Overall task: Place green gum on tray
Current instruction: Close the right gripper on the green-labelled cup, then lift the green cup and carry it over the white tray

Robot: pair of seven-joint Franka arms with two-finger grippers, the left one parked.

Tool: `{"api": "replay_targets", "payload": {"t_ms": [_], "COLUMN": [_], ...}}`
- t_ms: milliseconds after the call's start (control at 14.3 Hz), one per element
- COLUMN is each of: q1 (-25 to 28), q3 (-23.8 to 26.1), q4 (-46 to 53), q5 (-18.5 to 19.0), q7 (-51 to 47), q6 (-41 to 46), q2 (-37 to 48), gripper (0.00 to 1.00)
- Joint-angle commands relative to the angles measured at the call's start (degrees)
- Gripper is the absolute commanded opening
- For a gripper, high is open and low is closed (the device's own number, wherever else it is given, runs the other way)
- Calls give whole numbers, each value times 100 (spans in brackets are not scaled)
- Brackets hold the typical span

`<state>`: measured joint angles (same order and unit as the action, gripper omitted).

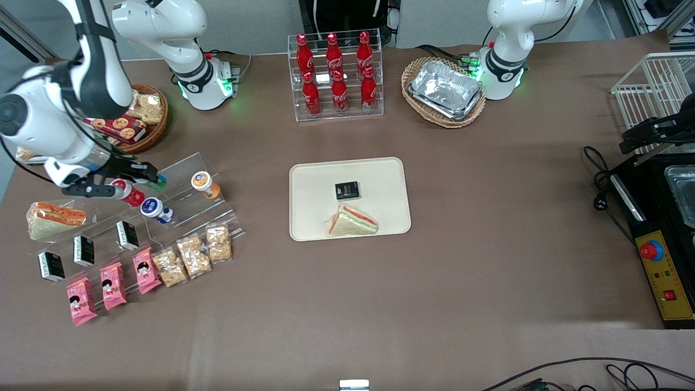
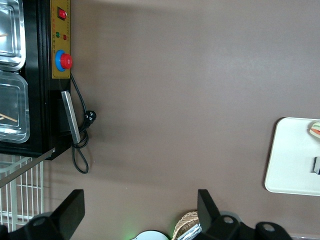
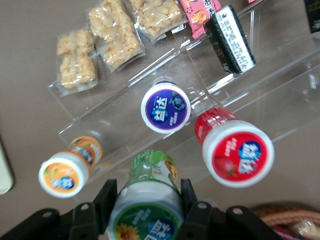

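Right now you're at the grasp step, as I read it; lift and carry come next.

Tray (image 1: pixel 380 179): cream, flat, low rim, sits centre-frame in the front view, well apart from the pick spot. It already carries a sandwich (image 1: pixel 353 221) and a small black pack (image 1: pixel 346 190). The strip nearest the cola rack is bare, so aim there.

Stand (image 1: pixel 179 182): clear acrylic steps at the working arm's end of the table, mid-height in the frame. Bottles lean on it, lids tilted up.

Gripper (image 1: pixel 149 178): down at the stand's upper step. In the wrist view its fingers (image 3: pixel 107 197) sit tight against both sides of the gum (image 3: pixel 147 212), so it looks clamped on it. Can't tell if the bottle has left the step yet.

Gum: small round bottle, green body, white-rimmed green lid w/ white lettering and a flower print. From the front only a green sliver (image 1: pixel 158 183) shows past the fingertips.

Next move, imo: pull it up along its own tilt before you swing toward the tray. The red bottle (image 3: pixel 237 152) is just beside it, and blue (image 3: pixel 165 107) and orange (image 3: pixel 62 175) are near, so a sideways drag could knock them.
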<state>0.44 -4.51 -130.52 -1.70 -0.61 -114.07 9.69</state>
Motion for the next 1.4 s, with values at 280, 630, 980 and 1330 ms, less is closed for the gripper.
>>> {"api": "replay_targets", "payload": {"t_ms": [280,630,980,1330], "q1": [-35,61,1421,2380], "q3": [12,82,469,460], "q4": [2274,3261,3209,2078], "q5": [12,-348,-744,-982], "q7": [79,-96,-1766,-1925], "q6": [2176,3013,2514,952], "q2": [-326,-758,-1047,-1180], "gripper": [33,35,36,36]}}
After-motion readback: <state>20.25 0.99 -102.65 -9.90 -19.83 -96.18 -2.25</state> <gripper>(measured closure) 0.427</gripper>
